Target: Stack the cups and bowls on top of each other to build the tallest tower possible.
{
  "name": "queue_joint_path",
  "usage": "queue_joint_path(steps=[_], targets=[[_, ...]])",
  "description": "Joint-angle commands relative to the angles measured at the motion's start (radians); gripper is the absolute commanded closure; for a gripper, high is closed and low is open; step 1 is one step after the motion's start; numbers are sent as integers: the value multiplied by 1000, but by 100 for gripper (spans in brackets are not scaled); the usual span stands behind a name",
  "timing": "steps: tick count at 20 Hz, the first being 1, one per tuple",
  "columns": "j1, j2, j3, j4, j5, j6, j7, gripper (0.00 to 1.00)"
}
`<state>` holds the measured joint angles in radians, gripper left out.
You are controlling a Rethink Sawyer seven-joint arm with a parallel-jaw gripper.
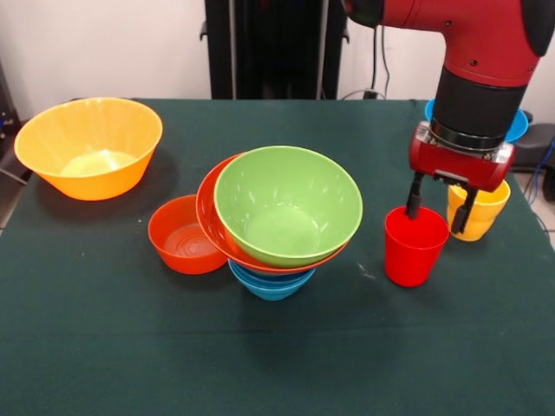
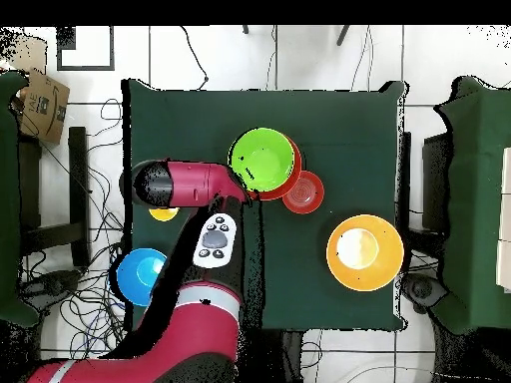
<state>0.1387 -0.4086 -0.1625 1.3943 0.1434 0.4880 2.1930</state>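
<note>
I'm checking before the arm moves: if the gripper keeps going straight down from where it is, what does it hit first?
Most likely the red cup. The gripper points down with its fingers open; one finger seems to be at the cup's rim, the other beside the yellow cup. Depth is unclear, so it may be straddling the rim.

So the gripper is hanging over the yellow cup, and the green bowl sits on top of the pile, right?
Not quite. In the front view the gripper hangs over the red cup, one finger inside its rim; the yellow cup stands behind it. The green bowl does sit on top of the pile.
</note>
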Motion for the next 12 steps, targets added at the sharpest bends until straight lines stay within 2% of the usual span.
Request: queue_joint_path(steps=[1,12], targets=[[19,20,55,-11,29,-42,165,0],[11,37,80,33,44,-91,162,0]])
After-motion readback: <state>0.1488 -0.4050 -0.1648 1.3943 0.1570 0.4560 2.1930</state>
